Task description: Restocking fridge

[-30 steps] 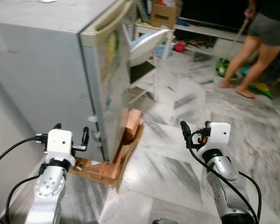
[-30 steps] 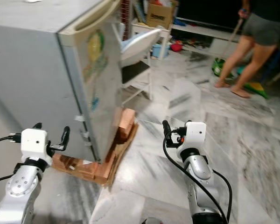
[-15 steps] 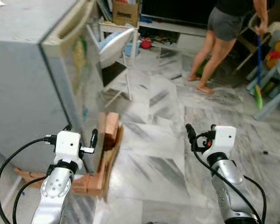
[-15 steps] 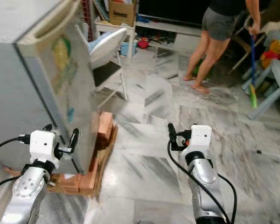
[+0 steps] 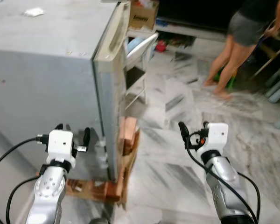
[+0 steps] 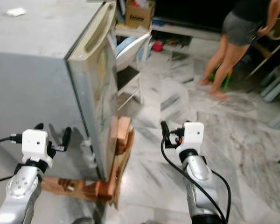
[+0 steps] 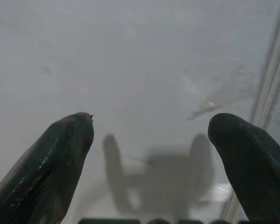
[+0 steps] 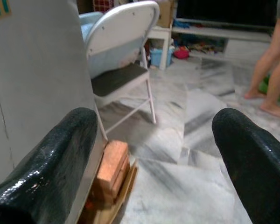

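Left eye view looks down at a grey fridge (image 5: 46,79) standing on the robot's left, its door shut and its narrow front edge facing right. A small scrap of paper (image 5: 36,11) lies on the fridge's flat top. The fridge rests on reddish bricks (image 5: 127,135) and a sheet of cardboard (image 5: 95,190) on the floor.

The left gripper (image 5: 73,133) is held low, close to the grey side wall of the fridge, its two black fingers (image 7: 56,163) spread apart with nothing between them. From the left wrist view, their shadow falls on the fridge wall just ahead.

Behind the fridge stands a white folding chair (image 6: 130,60) with a dark seat, and beyond it a low white shelf carrying a cardboard box (image 5: 143,16).

The right gripper (image 5: 192,129) hovers over the grey-veined marble floor (image 5: 177,163), well apart from the fridge door, its fingers (image 8: 60,158) likewise wide apart and empty. From the right wrist view, the fridge's front, the bricks and the chair lie ahead.

At the far right, a person (image 5: 245,42) in dark shorts stands barefoot on the floor, holding a long stick.
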Robot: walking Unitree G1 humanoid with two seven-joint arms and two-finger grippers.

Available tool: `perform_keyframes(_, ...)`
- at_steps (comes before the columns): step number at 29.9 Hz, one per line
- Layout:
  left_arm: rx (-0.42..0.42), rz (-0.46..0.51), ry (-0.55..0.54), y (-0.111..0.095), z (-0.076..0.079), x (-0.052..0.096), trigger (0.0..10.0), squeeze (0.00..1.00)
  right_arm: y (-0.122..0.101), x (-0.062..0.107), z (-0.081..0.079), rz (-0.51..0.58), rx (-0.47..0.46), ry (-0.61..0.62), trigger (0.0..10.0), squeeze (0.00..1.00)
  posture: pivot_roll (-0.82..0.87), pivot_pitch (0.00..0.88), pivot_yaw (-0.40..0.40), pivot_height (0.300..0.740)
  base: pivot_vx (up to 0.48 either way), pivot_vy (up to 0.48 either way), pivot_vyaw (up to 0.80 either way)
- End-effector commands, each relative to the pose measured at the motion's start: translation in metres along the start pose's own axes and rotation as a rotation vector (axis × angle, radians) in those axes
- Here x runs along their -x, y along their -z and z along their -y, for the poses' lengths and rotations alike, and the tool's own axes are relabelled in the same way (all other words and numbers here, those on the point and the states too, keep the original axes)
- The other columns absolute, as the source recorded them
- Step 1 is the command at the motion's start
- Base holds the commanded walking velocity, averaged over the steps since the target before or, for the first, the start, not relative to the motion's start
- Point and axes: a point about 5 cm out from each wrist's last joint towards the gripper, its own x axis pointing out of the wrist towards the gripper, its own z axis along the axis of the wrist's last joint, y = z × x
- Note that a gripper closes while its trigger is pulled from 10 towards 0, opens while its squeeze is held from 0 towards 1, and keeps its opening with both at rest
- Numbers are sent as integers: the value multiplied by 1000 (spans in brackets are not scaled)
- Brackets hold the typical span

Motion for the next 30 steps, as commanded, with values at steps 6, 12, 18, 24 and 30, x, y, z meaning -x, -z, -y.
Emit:
perform_keyframes(6, 37, -59, 88, 8, 5, -1, 10000, 0, -1, 2, 7, 0, 9, 25, 10000, 0, 49, 0, -69, 740, 0, 0, 0)
perform_keyframes(12, 59, -67, 100, 8, 0, 0, 10000, 0, 2, 4, 7, -16, -9, 20, 10000, 0, 49, 0, -70, 740, 0, 0, -98)
perform_keyframes(18, 73, -78, 122, 8, 2, 3, 10000, 0, 7, 6, 2, -38, -104, 9, 10000, 0, 53, 0, -70, 740, 0, 0, -498)
perform_keyframes(24, 77, -89, 132, 10, 4, 6, 10000, 0, 36, 12, -39, -224, -581, -179, 10000, 0, 76, 3, -66, 740, 0, 0, 0)
perform_keyframes(30, 72, -94, 126, 9, 0, 7, 10000, 0, 66, 7, -43, -478, -777, -250, 10000, 0, 85, 1, -66, 740, 0, 0, 0)
